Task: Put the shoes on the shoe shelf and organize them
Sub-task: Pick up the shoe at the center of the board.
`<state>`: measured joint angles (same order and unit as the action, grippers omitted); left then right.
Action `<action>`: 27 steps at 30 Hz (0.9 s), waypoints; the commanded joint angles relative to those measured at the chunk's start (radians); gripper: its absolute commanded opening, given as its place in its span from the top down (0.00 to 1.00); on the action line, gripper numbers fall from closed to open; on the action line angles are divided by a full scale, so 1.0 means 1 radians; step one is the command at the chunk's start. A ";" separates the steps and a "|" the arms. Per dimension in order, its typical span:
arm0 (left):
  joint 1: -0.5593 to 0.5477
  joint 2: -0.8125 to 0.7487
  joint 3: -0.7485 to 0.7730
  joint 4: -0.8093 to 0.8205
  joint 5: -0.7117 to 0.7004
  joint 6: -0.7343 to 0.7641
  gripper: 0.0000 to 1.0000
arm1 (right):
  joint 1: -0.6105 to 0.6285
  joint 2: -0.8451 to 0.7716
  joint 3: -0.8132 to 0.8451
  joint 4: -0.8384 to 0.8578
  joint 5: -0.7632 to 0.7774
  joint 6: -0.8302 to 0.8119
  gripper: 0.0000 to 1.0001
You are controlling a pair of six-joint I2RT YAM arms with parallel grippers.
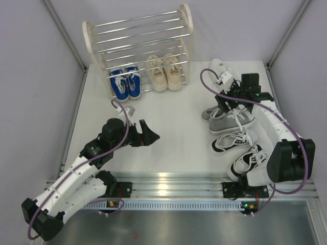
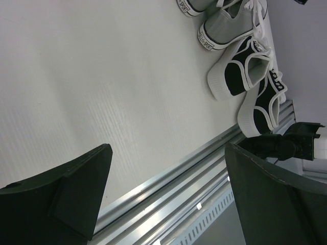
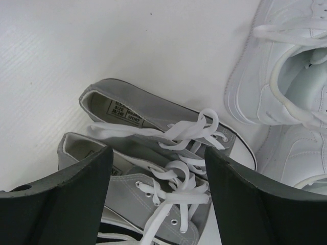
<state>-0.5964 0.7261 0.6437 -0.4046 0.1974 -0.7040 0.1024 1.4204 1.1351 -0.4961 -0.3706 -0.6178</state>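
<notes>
The shoe shelf (image 1: 138, 35) stands at the back, with the blue pair (image 1: 125, 82) and the beige pair (image 1: 164, 72) side by side at its bottom. On the right lie the white shoes (image 1: 219, 70) (image 3: 286, 76), the grey pair (image 1: 232, 121) (image 3: 153, 109) and two black-and-white shoes (image 1: 240, 141) (image 2: 240, 71). My right gripper (image 1: 228, 108) (image 3: 158, 168) hangs open over the grey pair, its fingers either side of the nearer grey shoe's laces (image 3: 179, 189). My left gripper (image 1: 152, 133) (image 2: 168, 168) is open and empty above the table's left middle.
Aluminium rails (image 2: 168, 178) run along the near table edge by the arm bases. Grey walls close in the table on the left, right and back. A purple cable (image 1: 207, 84) loops beside the right wrist near the white shoes.
</notes>
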 commanded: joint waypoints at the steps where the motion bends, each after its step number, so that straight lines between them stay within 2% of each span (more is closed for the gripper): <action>1: 0.000 -0.079 -0.038 0.055 -0.001 -0.002 0.03 | -0.003 -0.035 0.022 -0.071 0.024 -0.108 0.28; 6: 0.000 -0.154 -0.101 0.050 -0.009 -0.051 0.03 | -0.007 -0.018 0.028 -0.134 0.125 -0.045 0.34; 8: 0.000 -0.188 -0.113 0.050 -0.015 -0.061 0.03 | -0.009 -0.011 0.008 -0.122 0.182 0.042 0.36; 13: 0.000 -0.212 -0.113 0.026 -0.038 -0.042 0.03 | 0.016 -0.041 -0.081 -0.049 0.269 0.252 0.33; 17: 0.000 -0.206 -0.118 0.026 -0.030 -0.038 0.03 | 0.031 -0.089 -0.129 0.007 0.334 0.297 0.31; 20: 0.001 -0.206 -0.130 0.024 -0.030 -0.040 0.03 | 0.043 -0.066 -0.115 0.015 0.458 0.348 0.31; 24: 0.000 -0.212 -0.142 0.026 -0.033 -0.043 0.02 | 0.051 -0.076 -0.092 0.031 0.423 0.337 0.32; 27: 0.000 -0.208 -0.139 0.024 -0.035 -0.045 0.02 | 0.053 -0.107 -0.058 0.031 0.285 0.255 0.28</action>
<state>-0.5964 0.5213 0.5056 -0.4068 0.1673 -0.7433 0.1375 1.3758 0.9989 -0.5220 -0.0013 -0.3176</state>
